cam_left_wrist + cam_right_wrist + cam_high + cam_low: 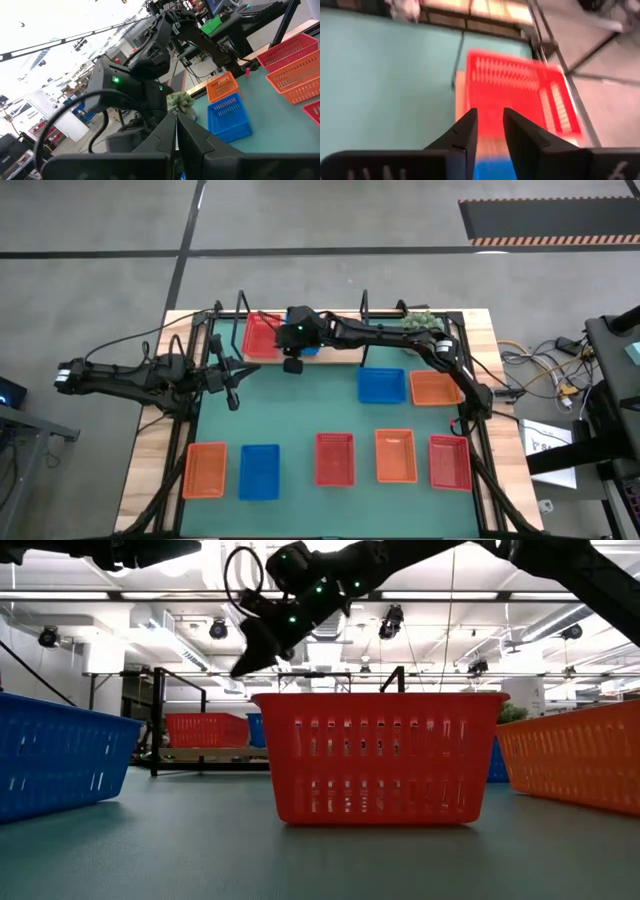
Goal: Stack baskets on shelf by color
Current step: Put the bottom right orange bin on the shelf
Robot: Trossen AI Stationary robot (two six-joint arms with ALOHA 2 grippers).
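On the shelf [345, 360] at the table's far side sit a red basket [262, 337] and, to its right, a blue basket [308, 352]. My right gripper [490, 122] hovers almost shut above the blue basket [492, 167]. It points left and slightly down at the red basket [520, 95], with nothing between its fingers. In the low view it hangs high above the shelf [200, 753]. My left gripper [176, 130] waits shut at the table's left side [232, 395], holding nothing.
Loose baskets stand on the green table: blue [381, 384] and orange [436, 388] near the shelf, then orange [205, 470], blue [260, 472], red [335, 459], orange [396, 456] and red [450, 463] along the near side. A small plant [420, 322] sits at the table's far right corner.
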